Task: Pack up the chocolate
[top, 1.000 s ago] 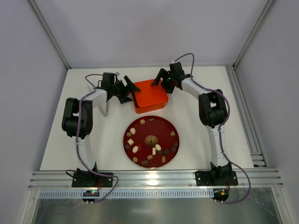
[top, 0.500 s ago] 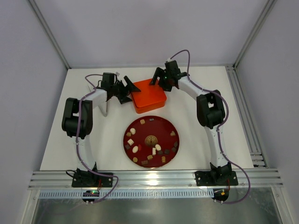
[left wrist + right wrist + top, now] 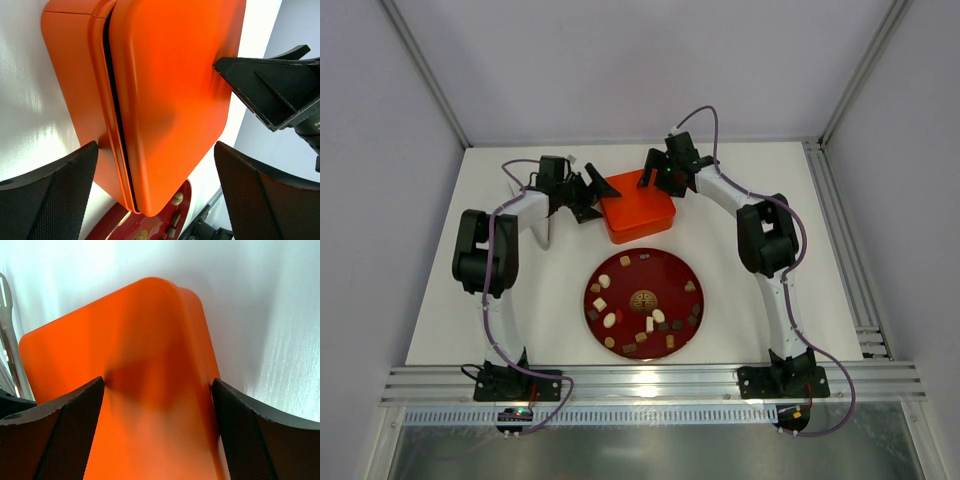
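The chocolate [image 3: 610, 320] lies as several small brown, tan and cream pieces on a round dark red plate [image 3: 670, 275]. Behind the plate sits a closed orange box [image 3: 640, 212], its lid seam [image 3: 112, 100] showing in the left wrist view. My left gripper [image 3: 598, 197] [image 3: 155, 146] stands open at the box's left side, its fingers astride the near left corner. My right gripper [image 3: 658, 180] [image 3: 157, 381] is open over the box's right edge, one finger [image 3: 70, 420] above the lid and the other [image 3: 250, 425] by its side. Neither holds anything.
The plate's edge and a few pieces [image 3: 175, 197] show below the box in the left wrist view, and a right finger [image 3: 270, 90] shows there too. Aluminium rails [image 3: 850, 260] run along the table's right and front edges. White walls enclose the table.
My right gripper has turned a little while staying over the box's right edge. The box has slid slightly left. The left arm and the plate have not moved.
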Motion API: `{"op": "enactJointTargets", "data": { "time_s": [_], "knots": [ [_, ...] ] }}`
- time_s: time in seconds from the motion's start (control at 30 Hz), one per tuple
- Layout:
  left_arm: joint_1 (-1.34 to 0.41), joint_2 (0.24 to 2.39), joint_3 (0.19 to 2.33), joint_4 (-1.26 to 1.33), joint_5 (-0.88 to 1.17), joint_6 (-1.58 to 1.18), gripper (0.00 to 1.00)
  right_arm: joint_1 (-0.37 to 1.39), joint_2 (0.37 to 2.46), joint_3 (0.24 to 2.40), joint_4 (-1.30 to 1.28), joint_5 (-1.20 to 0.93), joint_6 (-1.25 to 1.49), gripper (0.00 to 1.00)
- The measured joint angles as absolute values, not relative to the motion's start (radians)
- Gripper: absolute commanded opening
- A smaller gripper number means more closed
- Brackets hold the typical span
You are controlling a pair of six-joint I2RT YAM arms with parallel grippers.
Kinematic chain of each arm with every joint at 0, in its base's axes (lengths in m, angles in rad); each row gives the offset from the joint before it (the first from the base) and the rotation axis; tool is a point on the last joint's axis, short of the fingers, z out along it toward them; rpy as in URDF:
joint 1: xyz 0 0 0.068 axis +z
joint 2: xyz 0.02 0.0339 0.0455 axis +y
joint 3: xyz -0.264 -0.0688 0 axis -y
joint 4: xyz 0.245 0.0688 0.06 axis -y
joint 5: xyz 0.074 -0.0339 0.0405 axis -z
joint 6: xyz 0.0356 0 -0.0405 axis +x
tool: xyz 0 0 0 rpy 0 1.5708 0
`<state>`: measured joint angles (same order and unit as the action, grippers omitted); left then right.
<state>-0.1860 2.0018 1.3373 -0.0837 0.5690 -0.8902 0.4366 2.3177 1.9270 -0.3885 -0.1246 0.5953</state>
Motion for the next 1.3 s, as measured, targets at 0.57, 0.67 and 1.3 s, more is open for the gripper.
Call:
{"op": "enactJointTargets", "data": {
  "time_s": [0.57,0.67,1.3],
  "knots": [
    [-0.185,2.002,1.338,-0.106,0.566,-0.889,0.91,0.490,2.318,1.979,-0.455,-0.008,0.516,0.90],
    [-0.185,2.002,1.338,-0.109,0.565,-0.889,0.90,0.496,2.318,1.990,-0.469,0.002,0.506,0.90],
    [-0.185,2.037,1.373,-0.185,0.530,-0.871,0.68,0.501,2.318,1.994,-0.488,-0.010,0.475,0.94]
  ]
}}
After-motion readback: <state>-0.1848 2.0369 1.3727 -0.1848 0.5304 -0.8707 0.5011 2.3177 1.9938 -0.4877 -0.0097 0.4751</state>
